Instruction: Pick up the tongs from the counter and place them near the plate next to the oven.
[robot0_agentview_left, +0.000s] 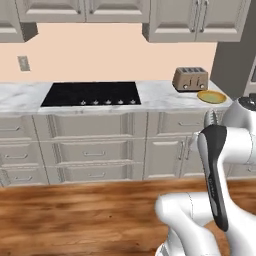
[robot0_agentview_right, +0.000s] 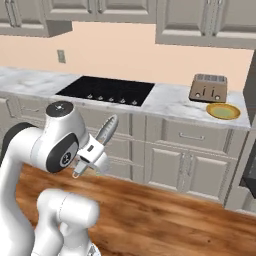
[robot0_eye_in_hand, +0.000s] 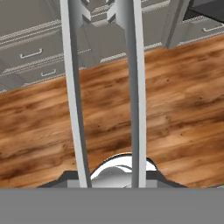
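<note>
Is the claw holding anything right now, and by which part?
Yes: the claw holds the tongs near their joined end, arms pointing away from it, off the counter.

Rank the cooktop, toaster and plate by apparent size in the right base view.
1. Cooktop, clearly largest.
2. Toaster and plate look close: the plate seems about as wide but much flatter, and it sits nearer the camera, so their order is unsure.

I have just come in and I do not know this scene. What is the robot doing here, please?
The robot arm holds the tongs in its gripper, lifted off the counter and out over the wooden floor in front of the cabinets. In the hand view, the two tong arms run up and away from the hand. The yellow plate sits on the counter's right end, beside the toaster. The tongs are not yet placed near it.
</note>
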